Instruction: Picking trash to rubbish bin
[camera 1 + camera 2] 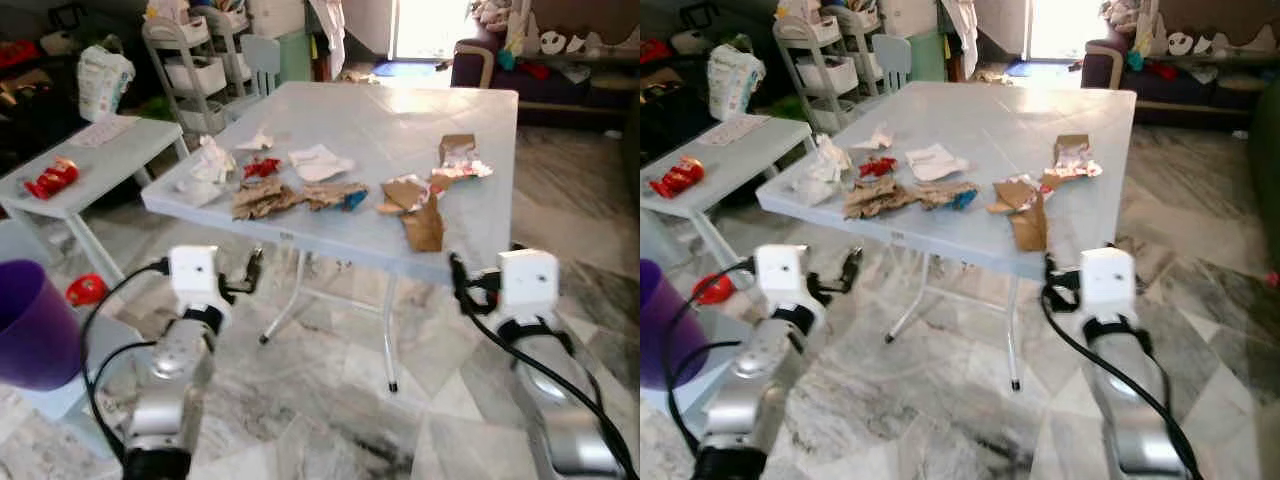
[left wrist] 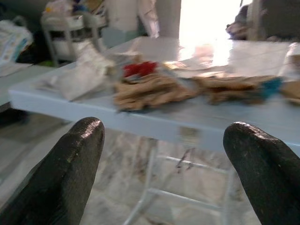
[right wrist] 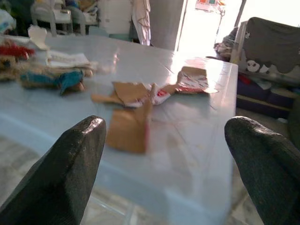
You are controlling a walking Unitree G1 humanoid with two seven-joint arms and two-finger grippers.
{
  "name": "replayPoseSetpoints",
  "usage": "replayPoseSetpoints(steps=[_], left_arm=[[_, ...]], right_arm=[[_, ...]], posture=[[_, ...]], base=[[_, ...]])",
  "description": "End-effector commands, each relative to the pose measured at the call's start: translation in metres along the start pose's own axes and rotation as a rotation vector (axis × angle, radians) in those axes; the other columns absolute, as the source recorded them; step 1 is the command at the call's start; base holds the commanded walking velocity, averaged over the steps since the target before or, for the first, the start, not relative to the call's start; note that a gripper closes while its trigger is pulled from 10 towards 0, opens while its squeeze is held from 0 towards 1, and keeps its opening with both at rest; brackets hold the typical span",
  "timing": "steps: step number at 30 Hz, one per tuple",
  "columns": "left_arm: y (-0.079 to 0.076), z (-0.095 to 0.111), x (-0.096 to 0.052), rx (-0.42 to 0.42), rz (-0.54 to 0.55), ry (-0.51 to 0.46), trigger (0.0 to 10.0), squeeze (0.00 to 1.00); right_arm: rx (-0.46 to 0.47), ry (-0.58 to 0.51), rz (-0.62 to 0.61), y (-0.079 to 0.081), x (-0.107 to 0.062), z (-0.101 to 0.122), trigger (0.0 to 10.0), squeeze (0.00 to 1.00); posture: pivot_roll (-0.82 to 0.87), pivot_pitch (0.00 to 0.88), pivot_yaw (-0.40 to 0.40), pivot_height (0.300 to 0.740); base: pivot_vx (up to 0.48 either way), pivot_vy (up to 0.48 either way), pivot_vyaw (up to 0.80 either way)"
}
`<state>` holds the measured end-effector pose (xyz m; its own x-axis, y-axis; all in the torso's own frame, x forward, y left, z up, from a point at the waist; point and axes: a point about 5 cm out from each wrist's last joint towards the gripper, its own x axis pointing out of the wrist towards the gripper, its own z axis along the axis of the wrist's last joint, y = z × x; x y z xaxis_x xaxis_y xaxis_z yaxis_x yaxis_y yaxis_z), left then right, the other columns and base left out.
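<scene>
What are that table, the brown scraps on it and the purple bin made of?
The table looks like moulded plastic: a pale, glossy top that mirrors the doorway light, on thin white metal-looking legs. The brown scraps seem to be torn cardboard or kraft paper, matte and creased, with ragged edges. The purple bin looks like smooth plastic with a dull sheen, though it is partly cut off.

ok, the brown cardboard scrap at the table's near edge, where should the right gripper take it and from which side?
Probably its near end. The cardboard scrap is folded, its near end about at the table edge in front of the right gripper. Come in level from the robot's side, one of the open fingers above and one below. If nothing overhangs, drag it outward first.
</scene>
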<state>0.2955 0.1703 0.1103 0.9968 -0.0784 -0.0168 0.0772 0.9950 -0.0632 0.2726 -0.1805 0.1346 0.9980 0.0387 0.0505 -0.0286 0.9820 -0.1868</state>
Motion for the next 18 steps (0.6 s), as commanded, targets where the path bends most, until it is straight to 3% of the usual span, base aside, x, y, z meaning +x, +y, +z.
replayPoseSetpoints(steps=[1,18], left_arm=[[-0.0048,0.0020,0.0022,0.006,-0.012,-0.004,10.0,0.00],[-0.0083,0.0001,0.0020,-0.001,-0.027,0.006,10.0,0.00]], right_arm=[[-0.013,-0.002,-0.022,-0.0071,-0.0018,0.0009,10.0,0.00],[-0.007,0.001,0.009,-0.0030,-0.0014,0.0014,10.0,0.00]], posture=[[-0.08,0.000,0.067,0.740],[-0.08,0.000,0.062,0.740]], base=[[0.412,0.000,0.00],[0.434,0.000,0.00]])
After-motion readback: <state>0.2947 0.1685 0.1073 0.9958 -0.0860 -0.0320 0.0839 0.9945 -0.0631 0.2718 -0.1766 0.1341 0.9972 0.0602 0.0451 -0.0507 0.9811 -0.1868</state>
